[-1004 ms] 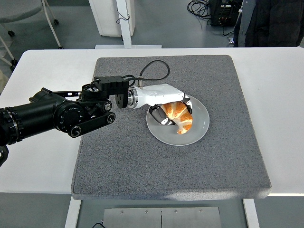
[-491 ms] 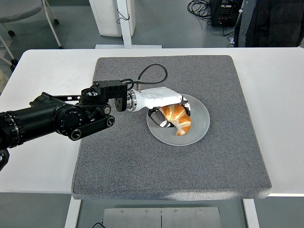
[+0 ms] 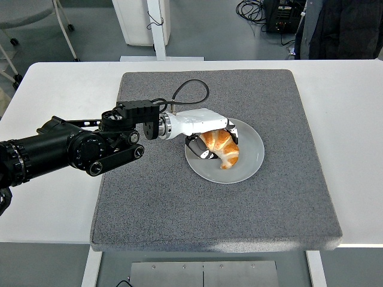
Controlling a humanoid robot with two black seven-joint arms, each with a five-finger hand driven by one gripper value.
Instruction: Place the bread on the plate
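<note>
Since the earlier frames, the left hand [image 3: 210,139] has drawn back slightly toward the arm's side, and the croissant now lies lower on the plate instead of being lifted above it.

White table [image 3: 54,197]: carries the grey mat and extends beyond the hand on all sides.

Grey mat [image 3: 203,209]: lies under the hand and the plate, covering the middle of the table.

Left arm [image 3: 72,146]: black, reaches in from the left edge over the mat; a black cable [image 3: 188,89] loops up just behind the white wrist section.

Plate [image 3: 248,164]: round, grey-white, directly under the fingers, with most of its bare surface on the side away from the arm.

Bread [image 3: 222,147]: a golden-brown croissant, resting on the plate beneath and just beyond the palm.

Hand state: the fingers are curved around the croissant on both sides and touch it; the grasp is narrow, closed on the bread.

No brand, label or legible writing can be read on the items on the table.
</note>
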